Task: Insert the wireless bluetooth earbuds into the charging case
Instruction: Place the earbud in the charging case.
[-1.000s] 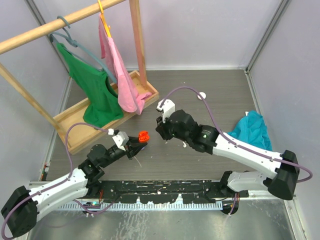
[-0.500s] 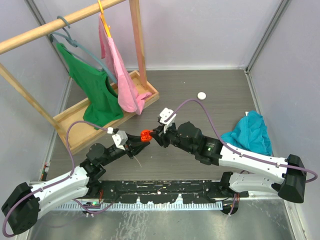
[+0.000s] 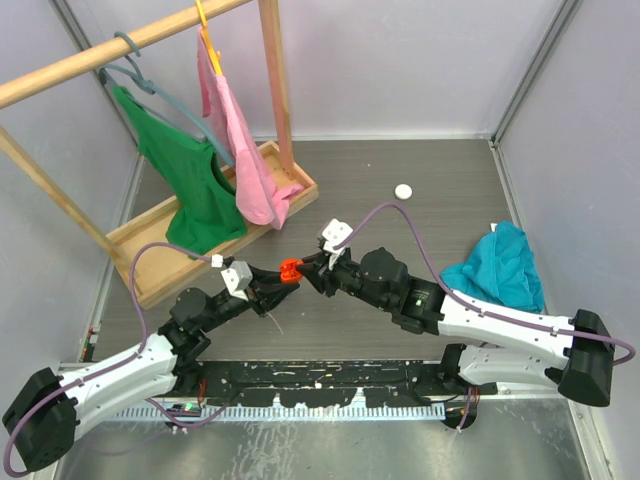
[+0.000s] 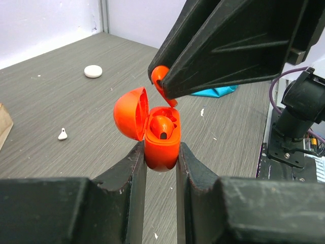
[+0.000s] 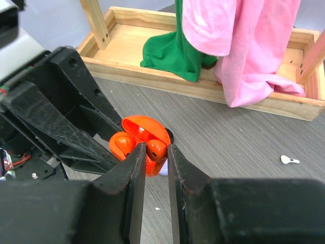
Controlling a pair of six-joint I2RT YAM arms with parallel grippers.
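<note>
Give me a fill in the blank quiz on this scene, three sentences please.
1. The left pincer is shut on an orange case whose lid is ____.
2. The right pincer is shut on an orange ____.
3. A white earbud lies loose on the ____.
Missing: open; earbud; table.

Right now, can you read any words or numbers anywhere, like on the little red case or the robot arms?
No text can be read anywhere.
The red charging case and the red earbud are plain.
The green shirt, pink garment and teal cloth show no print.
The left arm and right arm show no label that can be made out.
</note>
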